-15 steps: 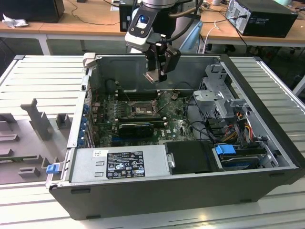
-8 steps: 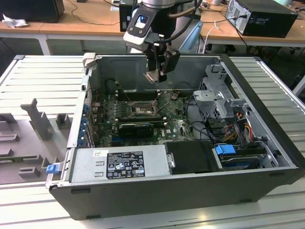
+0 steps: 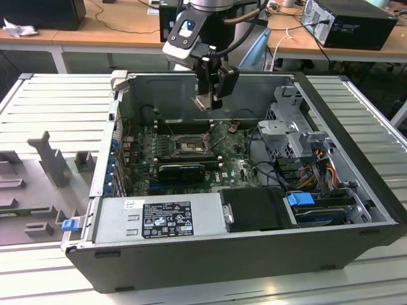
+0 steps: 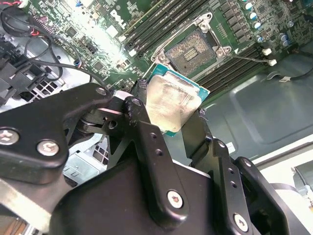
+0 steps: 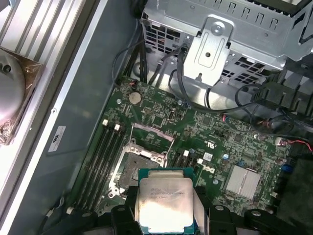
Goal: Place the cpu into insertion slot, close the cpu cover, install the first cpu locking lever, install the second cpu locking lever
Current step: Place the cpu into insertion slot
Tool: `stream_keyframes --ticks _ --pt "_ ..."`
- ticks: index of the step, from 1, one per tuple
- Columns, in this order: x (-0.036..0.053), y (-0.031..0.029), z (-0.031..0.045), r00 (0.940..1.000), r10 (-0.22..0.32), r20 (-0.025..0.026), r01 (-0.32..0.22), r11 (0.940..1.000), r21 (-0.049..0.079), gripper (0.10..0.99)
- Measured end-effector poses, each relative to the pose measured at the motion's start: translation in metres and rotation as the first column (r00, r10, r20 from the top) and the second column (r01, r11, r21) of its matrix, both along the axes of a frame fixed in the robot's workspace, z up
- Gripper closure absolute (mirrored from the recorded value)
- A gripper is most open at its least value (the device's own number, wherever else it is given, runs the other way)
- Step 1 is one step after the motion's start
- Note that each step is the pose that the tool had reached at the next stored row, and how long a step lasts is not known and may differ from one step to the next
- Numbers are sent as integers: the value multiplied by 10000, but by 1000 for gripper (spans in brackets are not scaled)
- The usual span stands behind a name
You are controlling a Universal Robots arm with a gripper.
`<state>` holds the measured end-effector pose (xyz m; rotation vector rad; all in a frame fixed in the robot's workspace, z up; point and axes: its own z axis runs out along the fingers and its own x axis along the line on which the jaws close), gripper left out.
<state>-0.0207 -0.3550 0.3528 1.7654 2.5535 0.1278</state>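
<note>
My gripper hangs above the open computer case, shut on the cpu, a small silvery square chip on a green-edged base. In both wrist views the cpu sits clamped between the black fingers, tilted in the air and apart from the board. Below it lies the insertion slot, its dark contact field uncovered. The cpu cover looks swung up at one edge of the slot. A thin metal locking lever sticks out beside the socket.
Memory slots run alongside the socket. A short black module stands on the board nearer the camera. The power supply fills the case's near side; a drive cage with loose cables stands at the exterior view's right.
</note>
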Motion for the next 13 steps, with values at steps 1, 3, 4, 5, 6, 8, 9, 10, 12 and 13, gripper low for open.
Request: stream_keyframes --ticks 1,3,4,5,6,8,9,10,12,13 --pt "0 0 0 10000 -68 0 68 10000 1 557" --pt "0 0 -1 9997 -252 0 252 9997 0 557" --pt "0 0 -1 9996 -294 0 294 9996 0 557" --pt "0 0 -1 9993 -380 0 380 9993 1 557" --pt "0 0 -2 9989 -463 0 463 9989 0 557" --pt "0 0 -4 9977 -682 0 682 9977 1 557" --pt "0 0 -6 9955 -947 0 947 9955 1 557" --pt "-4 0 -7 9942 -1077 -1 1077 9942 0 557" --pt "-25 0 -7 9934 -1150 -1 1150 9934 -2 557" --pt "-39 0 -9 9928 -1199 -1 1199 9928 1 557"
